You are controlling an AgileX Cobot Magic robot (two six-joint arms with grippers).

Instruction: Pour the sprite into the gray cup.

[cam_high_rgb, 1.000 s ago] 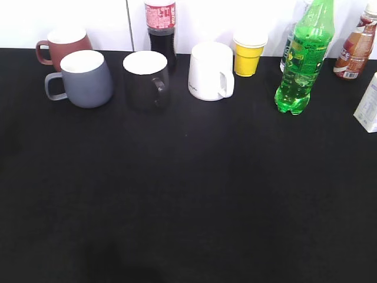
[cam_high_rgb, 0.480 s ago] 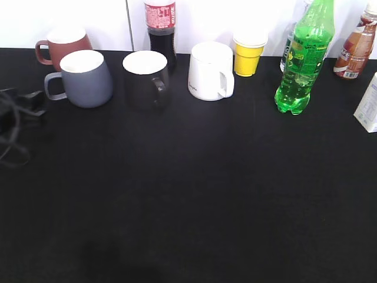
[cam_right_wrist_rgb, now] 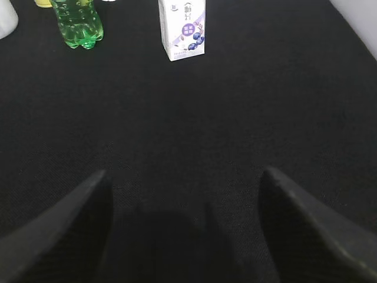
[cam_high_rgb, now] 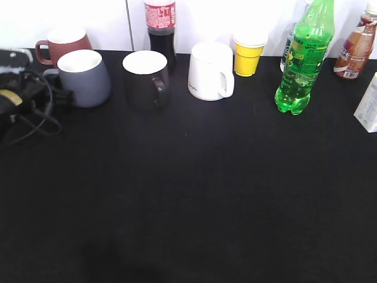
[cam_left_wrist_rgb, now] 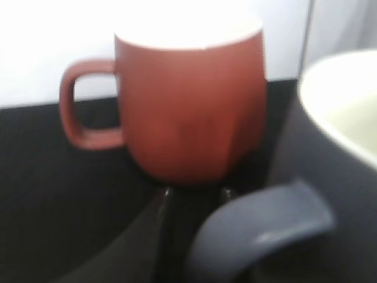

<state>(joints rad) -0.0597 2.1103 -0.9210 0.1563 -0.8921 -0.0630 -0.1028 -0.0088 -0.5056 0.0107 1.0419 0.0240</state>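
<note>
The sprite point(cam_high_rgb: 305, 56) stands upright at the back right; its base shows in the right wrist view point(cam_right_wrist_rgb: 79, 23). The gray cup point(cam_high_rgb: 87, 76) stands at the back left. My left gripper point(cam_high_rgb: 56, 94) is at the cup's handle, which it hides in the exterior view. In the left wrist view the handle point(cam_left_wrist_rgb: 265, 227) lies over the right finger, and the tips of my left gripper point(cam_left_wrist_rgb: 197, 193) stand a little apart on either side of it. My right gripper point(cam_right_wrist_rgb: 182, 230) is open and empty above bare table, well short of the bottle.
A reddish-brown mug point(cam_high_rgb: 62, 44) stands just behind the gray cup, a black mug point(cam_high_rgb: 146, 76) to its right. Further right are a cola bottle point(cam_high_rgb: 161, 26), a white mug point(cam_high_rgb: 211, 71) and a yellow cup point(cam_high_rgb: 248, 53). A milk carton point(cam_right_wrist_rgb: 182, 29) stands right of the sprite.
My left arm has come in from the left edge and reached the gray cup's handle. The cup has shifted very slightly. The sprite and the other things have not moved.
</note>
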